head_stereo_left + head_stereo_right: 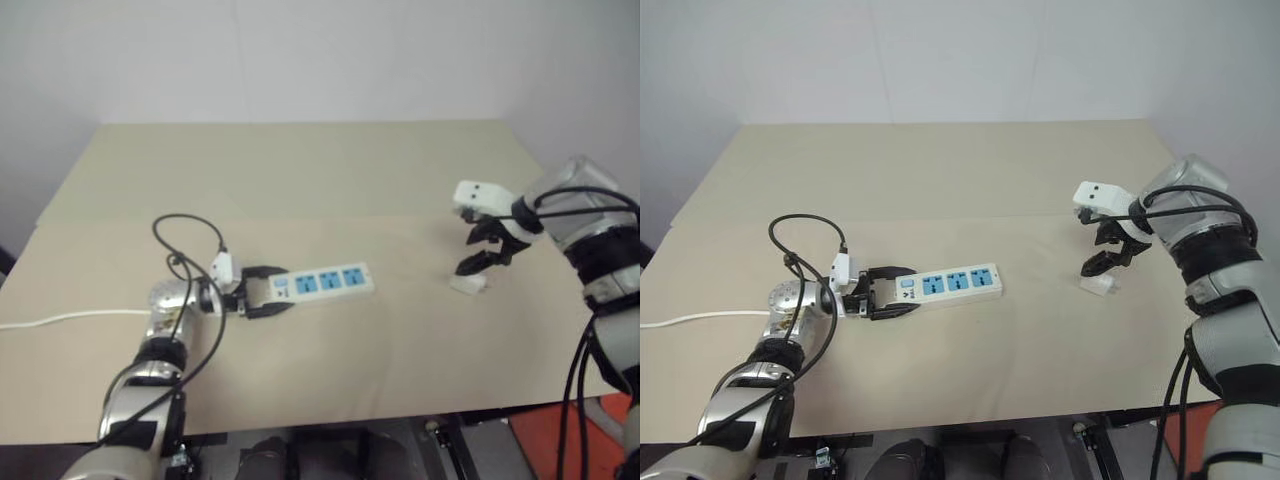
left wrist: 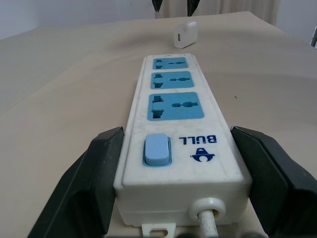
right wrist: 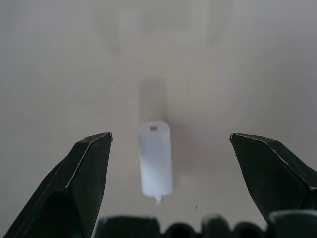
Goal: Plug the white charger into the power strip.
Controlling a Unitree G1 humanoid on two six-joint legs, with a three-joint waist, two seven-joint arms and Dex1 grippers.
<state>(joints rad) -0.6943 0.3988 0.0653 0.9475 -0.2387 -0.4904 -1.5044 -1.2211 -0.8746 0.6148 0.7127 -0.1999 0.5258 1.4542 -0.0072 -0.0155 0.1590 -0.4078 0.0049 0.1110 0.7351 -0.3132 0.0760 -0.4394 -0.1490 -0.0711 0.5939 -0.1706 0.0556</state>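
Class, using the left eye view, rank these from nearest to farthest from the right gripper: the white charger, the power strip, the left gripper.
1. white charger: on the table just below the open right gripper.
2. power strip: mid-table, toward the robot's left.
3. left gripper: farther left, shut on the strip's switch end.

A wide beige matte tabletop (image 1: 330, 170) fills the middle of the frame, a faint seam crossing it from left to right. Behind it, across the top, stands a plain white wall (image 1: 320, 55). At lower right shows a patch of red-orange floor (image 1: 545, 440).
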